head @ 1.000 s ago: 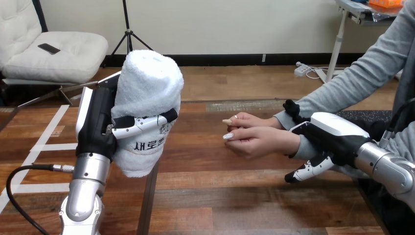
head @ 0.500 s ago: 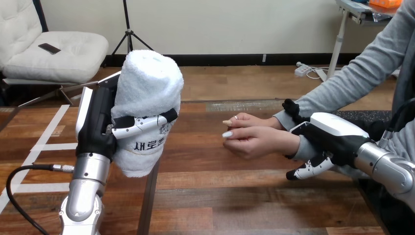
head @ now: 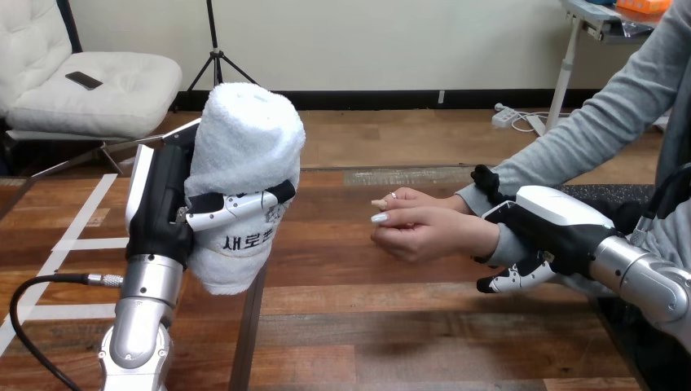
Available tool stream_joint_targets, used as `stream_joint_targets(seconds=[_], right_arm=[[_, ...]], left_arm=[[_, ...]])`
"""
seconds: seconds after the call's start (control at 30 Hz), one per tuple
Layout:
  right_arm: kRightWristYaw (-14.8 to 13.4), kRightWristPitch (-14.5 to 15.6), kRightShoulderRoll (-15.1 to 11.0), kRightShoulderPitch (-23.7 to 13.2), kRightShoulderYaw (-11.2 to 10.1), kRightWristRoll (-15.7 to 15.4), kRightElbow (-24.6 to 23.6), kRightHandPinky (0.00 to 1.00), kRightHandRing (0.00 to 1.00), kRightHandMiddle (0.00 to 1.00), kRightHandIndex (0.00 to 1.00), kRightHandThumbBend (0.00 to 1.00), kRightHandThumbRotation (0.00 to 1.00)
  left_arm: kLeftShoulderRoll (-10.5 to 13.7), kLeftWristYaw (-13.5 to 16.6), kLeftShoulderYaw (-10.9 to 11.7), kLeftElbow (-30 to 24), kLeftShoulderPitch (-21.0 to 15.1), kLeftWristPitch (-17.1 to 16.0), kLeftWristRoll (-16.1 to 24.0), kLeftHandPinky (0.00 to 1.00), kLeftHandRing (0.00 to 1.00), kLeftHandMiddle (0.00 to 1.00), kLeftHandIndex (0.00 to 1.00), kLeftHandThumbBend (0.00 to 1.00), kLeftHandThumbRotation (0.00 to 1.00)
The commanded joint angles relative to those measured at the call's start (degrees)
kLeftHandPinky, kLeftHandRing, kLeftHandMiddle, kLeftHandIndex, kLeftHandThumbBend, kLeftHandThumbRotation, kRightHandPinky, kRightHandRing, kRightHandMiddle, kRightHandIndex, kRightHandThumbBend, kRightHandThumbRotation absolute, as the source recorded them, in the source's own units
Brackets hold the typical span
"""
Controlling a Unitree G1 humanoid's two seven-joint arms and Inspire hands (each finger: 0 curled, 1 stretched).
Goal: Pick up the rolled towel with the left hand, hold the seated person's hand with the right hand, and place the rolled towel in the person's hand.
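**Towel upright in the left hand, right hand round the wrist**

The table is dark wooden planking with boards running across the view; strips of white tape cross it on the 9 o'clock side; a dark seam runs toward 6 o'clock from beneath the towel. The left hand is raised over the table's left part; the rolled towel stands upright in it (the lower end hangs free below the grip). One finger wraps across the towel's front at mid-height and presses into the cloth; the palm lies against the roll's 9 o'clock side; the top of the roll rises well above the fingers.

At 3 o'clock from the towel, and well apart from it, the person's hand lies low over the table with its fingers lightly curled and pointing to 9 o'clock; a second hand of the person touches it on the 12 o'clock side. The right hand sits over the person's wrist, at 3 o'clock of the person's hand; its fingers curl over the far side at 12 o'clock; its thumb hooks beneath at 6 o'clock; together they close round the wrist.
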Motion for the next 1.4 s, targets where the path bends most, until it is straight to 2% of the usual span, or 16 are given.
stream_joint_targets(seconds=[0.0,1.37], right_arm=[[-0.94,-0.38,-0.18,-1.55,-0.37,0.20,-0.79,0.39,0.44,0.50,0.52,0.56,0.16],[-2.19,-0.84,0.11,-1.65,-0.26,-0.17,-0.50,0.35,0.39,0.45,0.48,0.53,0.10]], left_arm=[[0.89,0.81,0.21,-1.78,-2.32,-1.98,0.27,0.29,0.33,0.39,0.40,0.61,0.00],[0.76,0.48,0.21,-2.45,-1.71,-1.80,-0.55,0.29,0.33,0.39,0.40,0.61,0.00]])
